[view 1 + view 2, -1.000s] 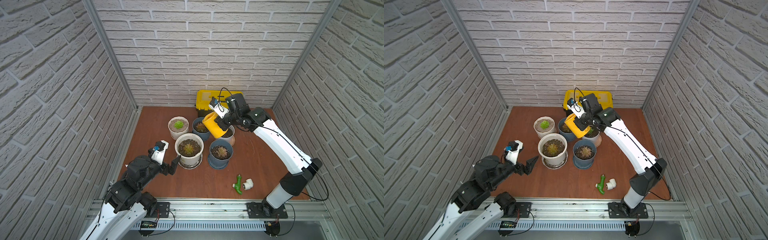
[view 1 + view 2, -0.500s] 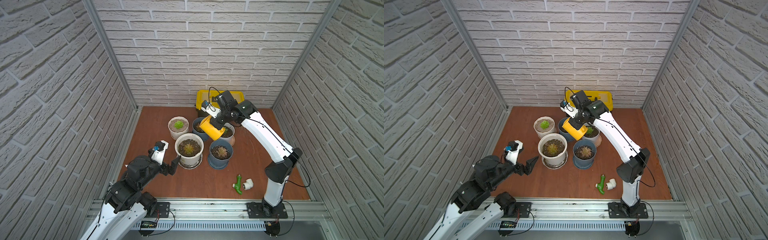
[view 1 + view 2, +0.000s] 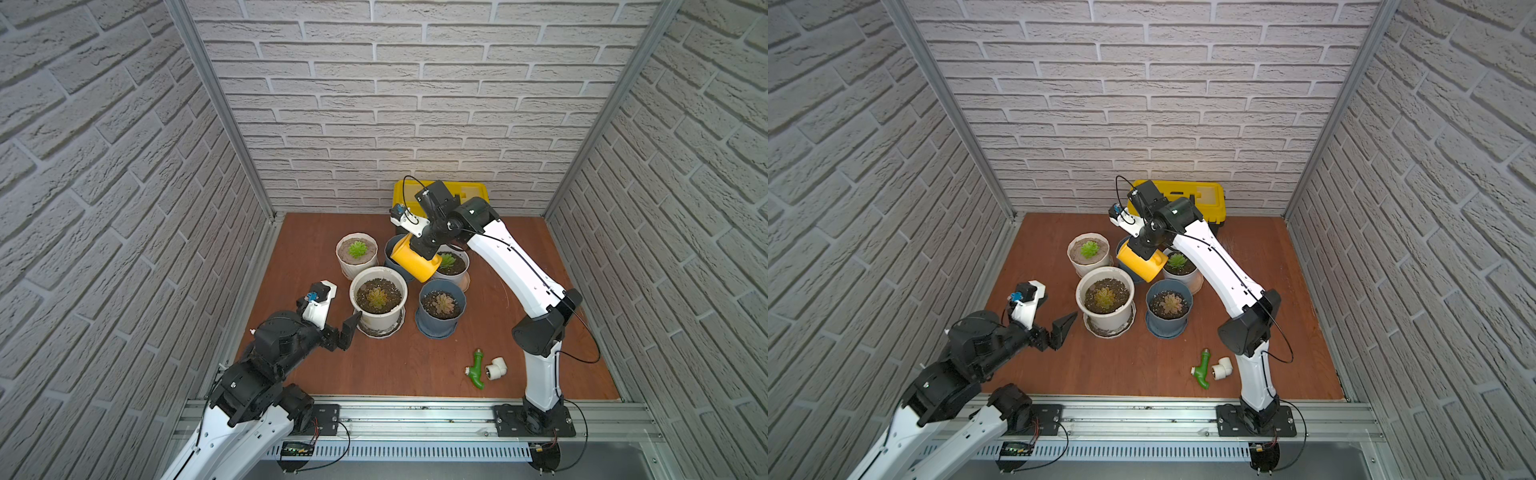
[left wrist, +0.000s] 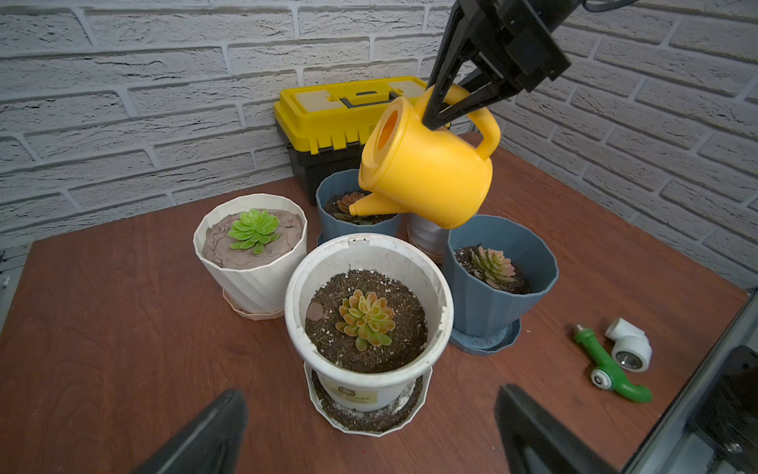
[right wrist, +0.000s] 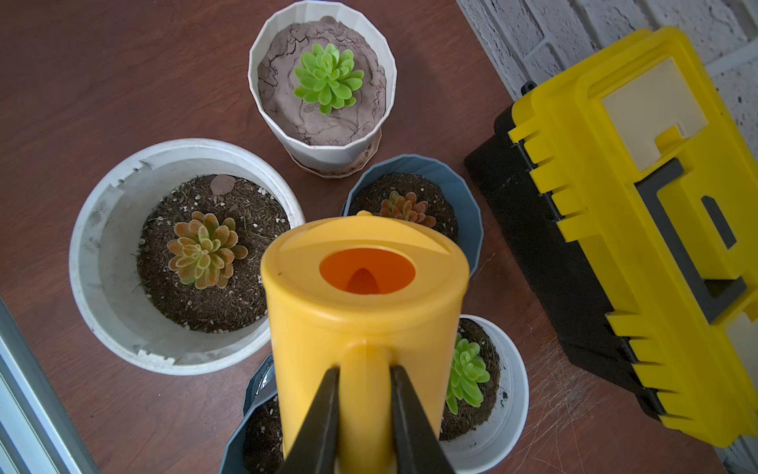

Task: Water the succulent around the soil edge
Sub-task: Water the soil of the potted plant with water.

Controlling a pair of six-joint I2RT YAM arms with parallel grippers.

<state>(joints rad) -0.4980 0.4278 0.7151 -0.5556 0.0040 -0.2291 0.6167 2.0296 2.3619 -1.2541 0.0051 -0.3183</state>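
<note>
Right tool point(image 5: 365, 371), clamped on the watering can point(image 4: 426, 172) handle, had swung its spout over the rear blue pot point(image 4: 330, 223), just beside the succulent point(image 5: 406, 209); pouring there could wet the leaves. Left tool point(image 4: 371, 404) stood with jaws apart.

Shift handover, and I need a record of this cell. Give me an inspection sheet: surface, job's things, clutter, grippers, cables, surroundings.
Surface: wooden tabletop, no puddle seen.
Job's things: yellow watering can tilted, spout over the rear blue pot; ribbed white pot, large white pot, front blue pot and rear white pot close by.
Clutter: green pipe fitting beside white elbow fitting; yellow toolbox at the back wall.
Grippers: right gripper shut on the can's handle; left gripper open, empty.
Cables: black cable loops off the right arm's elbow, clear of the pots.
Surroundings: brick-pattern walls on three sides; aluminium rail in front.
</note>
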